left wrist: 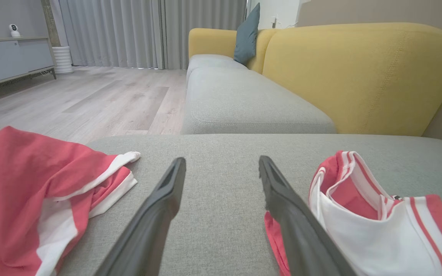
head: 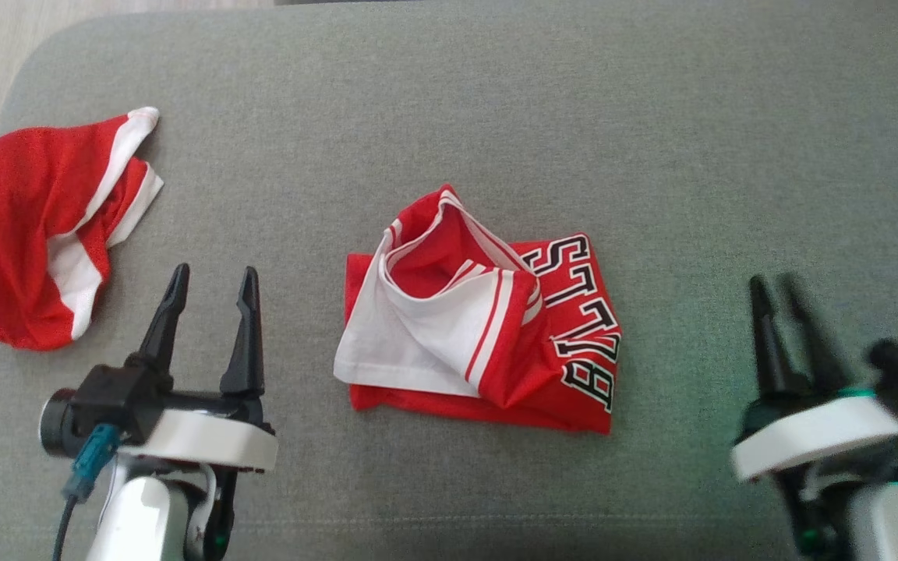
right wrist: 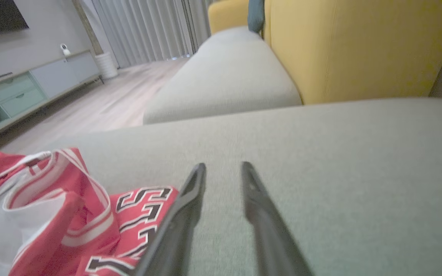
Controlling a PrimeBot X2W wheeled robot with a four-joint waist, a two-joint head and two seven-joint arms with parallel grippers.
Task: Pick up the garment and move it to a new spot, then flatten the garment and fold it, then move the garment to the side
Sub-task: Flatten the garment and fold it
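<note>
Left hand [head: 214, 270] hovers with fingers wide apart, right hand [head: 772, 280] with a narrow gap, both empty. Between them the jersey [head: 488, 327] lies folded on the cushion [head: 496, 101]. Folding looks nearly done; the bunched end needs straightening before moving it aside, needing a grip on both edges.

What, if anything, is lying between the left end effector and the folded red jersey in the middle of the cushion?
Nothing visible. Only bare grey cushion separates the left end effector from the folded jersey. The other red garment lies off to the robot's left, away from that path.
</note>
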